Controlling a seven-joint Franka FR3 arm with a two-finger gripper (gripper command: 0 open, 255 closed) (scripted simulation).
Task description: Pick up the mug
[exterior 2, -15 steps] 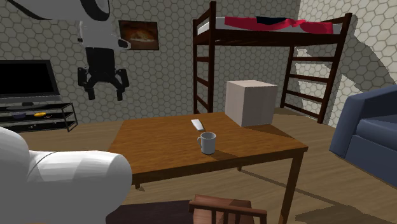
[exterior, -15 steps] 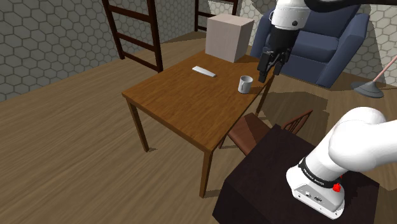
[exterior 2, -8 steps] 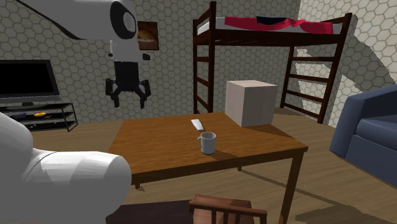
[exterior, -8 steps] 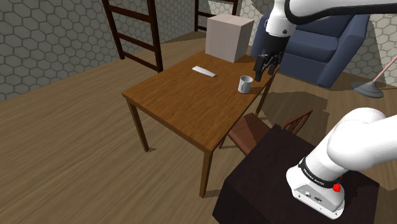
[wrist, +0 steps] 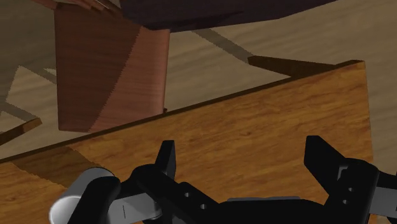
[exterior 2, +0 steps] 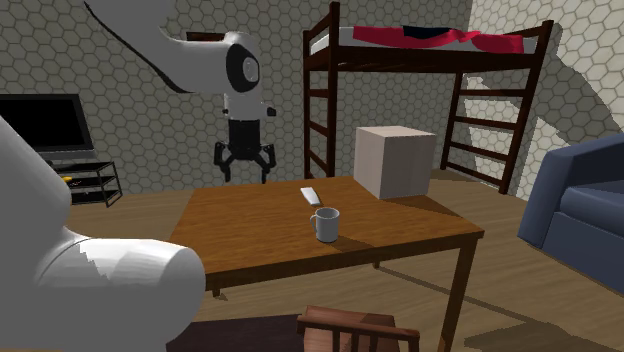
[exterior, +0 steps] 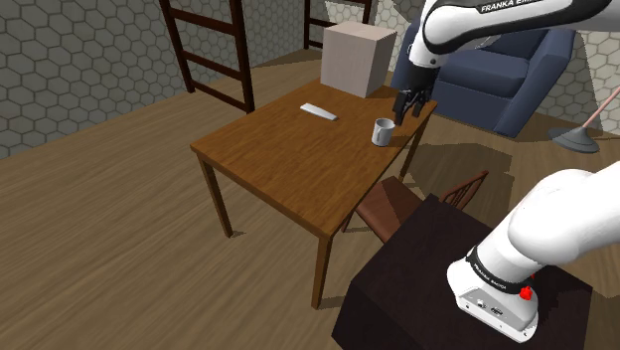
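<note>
One wooden table [exterior: 288,159] is standing on a plank floor [exterior: 109,229], in a room whose walls [exterior: 70,70] are carrying a grey hexagon pattern.

Standing around the table, by count:
- one blue armchair [exterior: 497,70]
- one wooden chair [exterior: 412,204], drawn up to the table's edge
- one dark loft bed [exterior 2: 420,45] with two ladders [exterior 2: 318,110]
- one television [exterior 2: 40,122] on a low rack
- one dark stand [exterior: 437,298], which is bearing the white arm [exterior: 556,229]

Resting on the table are three things: one mug [exterior: 383,130], one pale box [exterior: 358,60] and one flat white piece [exterior: 319,110].

The mug is standing upright on the table, near the edge where the chair is sitting, and apart from the box and the flat piece. It is showing as a plain white-grey cylinder with its mouth facing up. Its handle is pointing toward the second exterior view's left.

One black gripper [exterior: 410,102] is hanging above the table and pointing downward. It is close to the mug but not touching it. In the wrist view its fingers [wrist: 167,159] are standing well spread over the table's grain, and nothing is clasped between them.
</note>
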